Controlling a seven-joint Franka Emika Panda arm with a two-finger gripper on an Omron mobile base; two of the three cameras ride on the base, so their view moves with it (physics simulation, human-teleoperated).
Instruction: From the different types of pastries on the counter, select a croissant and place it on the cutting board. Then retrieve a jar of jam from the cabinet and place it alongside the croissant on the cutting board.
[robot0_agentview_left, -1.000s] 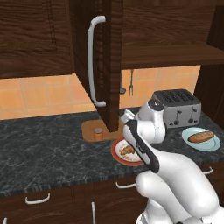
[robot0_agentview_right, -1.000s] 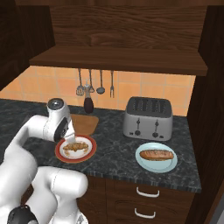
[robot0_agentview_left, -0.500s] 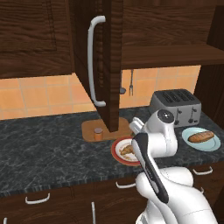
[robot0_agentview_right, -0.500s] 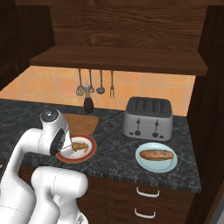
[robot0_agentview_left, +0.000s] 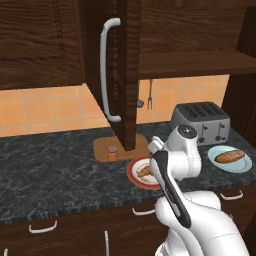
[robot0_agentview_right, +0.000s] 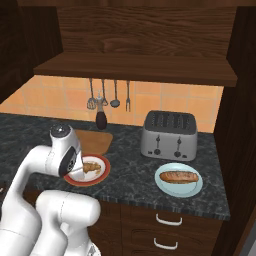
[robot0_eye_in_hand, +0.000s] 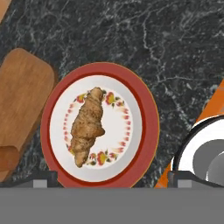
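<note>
Left base view: the croissant (robot0_agentview_left: 145, 172) is seen on a red-rimmed plate (robot0_agentview_left: 134, 176) on the dark marbled worktop (robot0_agentview_left: 55, 170), partly covered by the white arm. The cutting board (robot0_agentview_left: 102, 146) is placed just behind the plate, against the tiled wall side. A small orange-brown jar (robot0_agentview_left: 112, 153) is stood on the board, below the open cabinet door (robot0_agentview_left: 127, 70) with its white bar handle (robot0_agentview_left: 106, 75). A toaster (robot0_agentview_left: 200, 122) and a pale blue plate (robot0_agentview_left: 220, 153) with a long roll (robot0_agentview_left: 229, 156) are found to the right. The tool is hidden behind the wrist here — its position over the plate is only inferred from the arm.

Right base view: the croissant (robot0_agentview_right: 91, 166) is shown on the red-rimmed plate (robot0_agentview_right: 98, 179), just beside the arm's wrist. The cutting board (robot0_agentview_right: 95, 141) is behind the plate. A dark bottle (robot0_agentview_right: 101, 119) is stood at the wall under hanging utensils (robot0_agentview_right: 107, 94).

Hand view: the croissant (robot0_eye_in_hand: 88, 125) is centred on the plate (robot0_eye_in_hand: 146, 127), directly ahead of the tool (robot0_eye_in_hand: 112, 180) and apart from it. Only the two tips are seen at the lower edge, set wide apart, with nothing gripped. The cutting board (robot0_eye_in_hand: 22, 94) is touching the plate's left rim.
</note>
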